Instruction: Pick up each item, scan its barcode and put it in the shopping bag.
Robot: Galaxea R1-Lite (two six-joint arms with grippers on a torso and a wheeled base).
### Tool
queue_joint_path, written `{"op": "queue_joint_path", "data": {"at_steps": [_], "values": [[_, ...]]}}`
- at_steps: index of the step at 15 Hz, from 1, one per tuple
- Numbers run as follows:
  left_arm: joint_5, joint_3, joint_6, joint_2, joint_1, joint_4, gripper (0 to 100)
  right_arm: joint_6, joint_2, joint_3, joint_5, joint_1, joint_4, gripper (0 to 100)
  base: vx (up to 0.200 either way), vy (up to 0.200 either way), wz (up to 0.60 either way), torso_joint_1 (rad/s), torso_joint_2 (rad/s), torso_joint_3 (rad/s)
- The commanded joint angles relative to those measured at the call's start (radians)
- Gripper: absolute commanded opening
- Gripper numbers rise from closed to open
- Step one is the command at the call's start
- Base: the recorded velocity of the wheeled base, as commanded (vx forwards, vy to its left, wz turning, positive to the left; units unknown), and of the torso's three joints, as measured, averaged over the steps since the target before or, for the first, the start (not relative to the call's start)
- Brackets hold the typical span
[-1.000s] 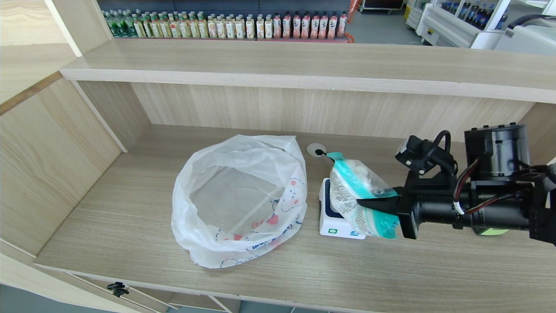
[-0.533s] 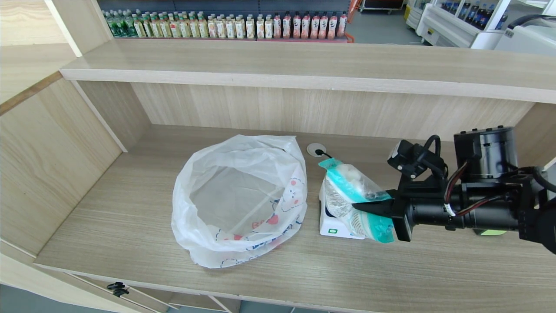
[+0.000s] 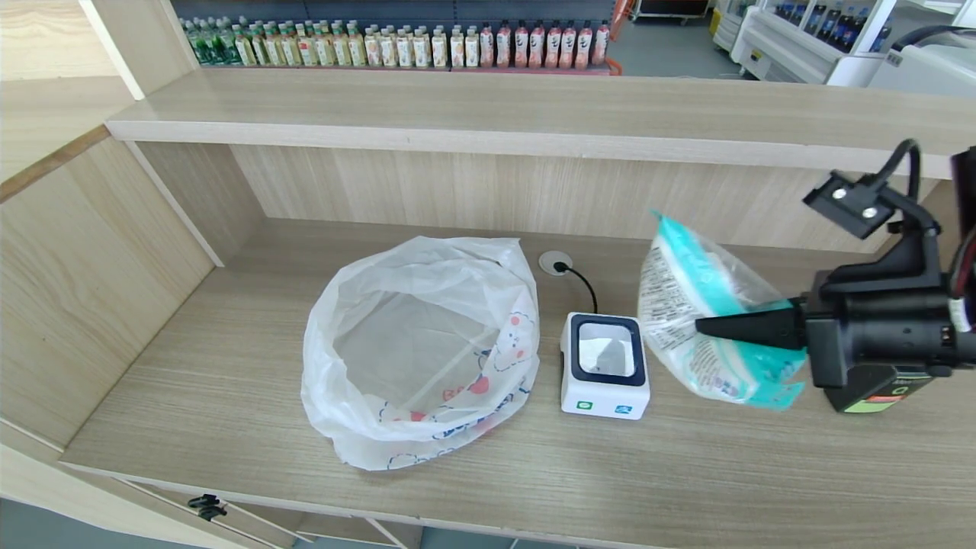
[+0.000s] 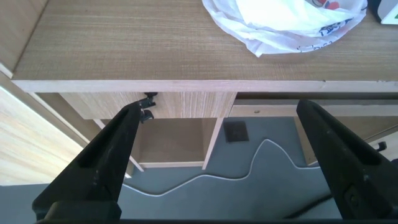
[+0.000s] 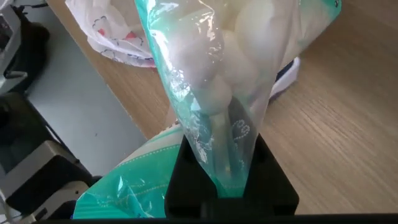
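Nearest me, my left gripper (image 4: pixel 217 155) hangs below the counter's (image 4: pixel 155 56) front edge, fingers spread wide with nothing between them. On the counter, left of centre and close to the front edge, the shopping bag (image 3: pixel 419 351) sits with its mouth open. Just beside it to the right stands the scanner (image 3: pixel 605 366), window facing up. My right gripper (image 3: pixel 705 328) is clenched on the packet (image 3: pixel 686 305), a teal-and-clear pouch of white round pieces, held tilted above the counter's right part, beside the scanner. A black cable (image 3: pixel 583 286) runs from the scanner to a grommet (image 3: pixel 555 264) toward the back edge. Beyond, bottles (image 3: pixel 396 46) line a shelf.
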Motion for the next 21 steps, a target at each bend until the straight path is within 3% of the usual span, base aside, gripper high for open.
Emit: {"op": "queue_joint_path", "data": {"at_steps": [1, 5, 8, 12, 16, 18, 21], "values": [[0.0, 0.0, 0.0, 0.002, 0.0, 0.001, 100, 0.005, -0.167, -0.087, 0.001, -0.09, 0.119, 0, 0.0, 0.0, 0.0, 0.0, 0.0, 0.0], [0.0, 0.0, 0.0, 0.002, 0.0, 0.001, 100, -0.05, -0.271, -0.03, -0.007, -0.193, 0.231, 0, 0.0, 0.0, 0.0, 0.0, 0.0, 0.0], [0.0, 0.0, 0.0, 0.002, 0.0, -0.001, 100, -0.309, -0.296, -0.054, -0.005, -0.342, 0.334, 0, 0.0, 0.0, 0.0, 0.0, 0.0, 0.0], [0.0, 0.0, 0.0, 0.0, 0.0, 0.001, 100, -0.336, -0.303, -0.053, 0.001, -0.317, 0.314, 0, 0.0, 0.0, 0.6, 0.001, 0.0, 0.004], [0.0, 0.0, 0.0, 0.002, 0.0, 0.001, 100, -0.331, -0.302, -0.047, 0.005, -0.23, 0.237, 0, 0.0, 0.0, 0.6, 0.0, 0.01, 0.001], [0.0, 0.0, 0.0, 0.002, 0.0, -0.001, 100, -0.329, -0.285, -0.024, 0.055, -0.224, 0.237, 0, 0.0, 0.0, 0.3, 0.006, 0.01, 0.001], [0.0, 0.0, 0.0, 0.0, 0.0, 0.001, 100, -0.265, -0.122, 0.047, 0.09, -0.221, 0.079, 0, 0.0, 0.0, 0.0, 0.0, 0.0, 0.0]]}}
